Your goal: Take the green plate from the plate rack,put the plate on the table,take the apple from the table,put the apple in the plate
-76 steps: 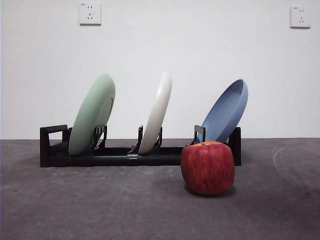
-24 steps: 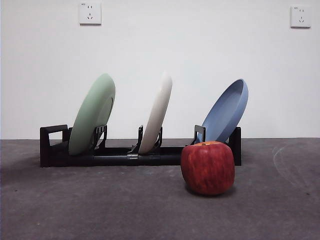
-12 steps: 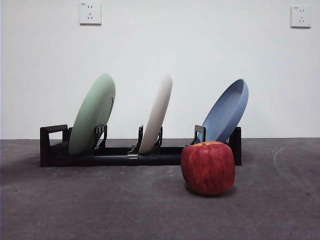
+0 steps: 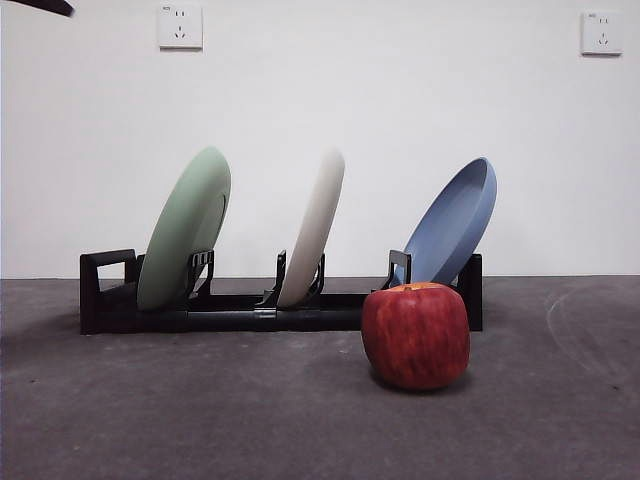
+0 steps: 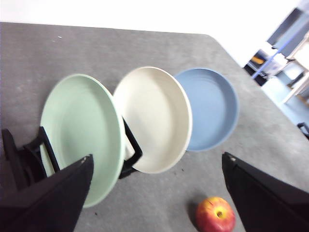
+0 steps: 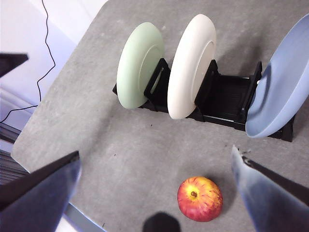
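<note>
The green plate [image 4: 185,228] leans in the left slot of the black plate rack [image 4: 110,300] at the back of the table [image 4: 200,420]. In front of the rack's right end stands the red apple [image 4: 415,335]. My left gripper [image 5: 157,155] hovers high over the plates, open and empty, with the green plate [image 5: 79,135] under its one jaw and the apple [image 5: 215,215] off to the side. My right gripper [image 6: 155,151] is also open and empty, high above the table, looking down on the green plate [image 6: 140,65], rack [image 6: 227,101] and apple [image 6: 199,198].
A cream-white plate [image 4: 315,225] stands in the rack's middle slot and a blue plate [image 4: 455,222] in its right slot. A black arm tip [image 4: 40,6] shows at the front view's top left corner. The table edge [image 6: 53,121] runs near the rack's left end.
A black arm tip has come into the top left corner of the front view. Plates, rack and apple have not moved.
</note>
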Robot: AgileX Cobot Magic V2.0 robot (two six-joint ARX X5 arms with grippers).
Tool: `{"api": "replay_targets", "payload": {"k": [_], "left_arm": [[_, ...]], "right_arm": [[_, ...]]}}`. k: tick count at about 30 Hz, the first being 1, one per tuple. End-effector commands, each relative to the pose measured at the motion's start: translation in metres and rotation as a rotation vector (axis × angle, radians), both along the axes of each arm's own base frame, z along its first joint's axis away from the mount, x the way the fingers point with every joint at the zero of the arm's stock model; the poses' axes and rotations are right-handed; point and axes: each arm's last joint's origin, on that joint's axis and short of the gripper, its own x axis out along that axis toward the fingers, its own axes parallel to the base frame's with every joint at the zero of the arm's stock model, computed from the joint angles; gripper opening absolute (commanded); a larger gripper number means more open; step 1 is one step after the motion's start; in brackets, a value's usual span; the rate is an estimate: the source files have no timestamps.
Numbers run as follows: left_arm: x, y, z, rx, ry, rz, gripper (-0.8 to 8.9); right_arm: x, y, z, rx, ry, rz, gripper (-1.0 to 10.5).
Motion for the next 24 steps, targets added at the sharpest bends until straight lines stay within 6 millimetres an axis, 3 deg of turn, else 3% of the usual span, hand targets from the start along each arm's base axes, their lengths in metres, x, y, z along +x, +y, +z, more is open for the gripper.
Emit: {"api": "replay_targets", "payload": {"k": [1, 8, 13, 16, 21, 24], "left_arm": [[0.024, -0.012, 0.003, 0.018, 0.019, -0.001, 4.44], [0.084, -0.044, 0.016, 0.127, 0.064, -0.001, 4.42], [0.116, -0.065, 0.014, 0.237, 0.118, 0.012, 4.39], [0.130, -0.076, 0.003, 0.269, 0.165, 0.007, 4.39], [0.156, -0.087, -0.044, 0.357, 0.310, 0.016, 4.36], [0.163, -0.089, -0.063, 0.400, 0.376, 0.013, 4.36]], "right_arm": [[0.002, 0.001, 0.001, -0.010, -0.012, -0.003, 5.7], [0.004, 0.002, 0.000, -0.014, -0.006, -0.005, 5.7], [0.003, 0.002, -0.001, -0.018, -0.003, -0.009, 5.6], [0.004, 0.002, -0.001, -0.020, -0.004, -0.011, 5.6], [0.004, 0.001, -0.001, -0.024, -0.004, -0.018, 5.6], [0.004, 0.001, -0.001, -0.025, -0.003, -0.017, 5.6]]}}
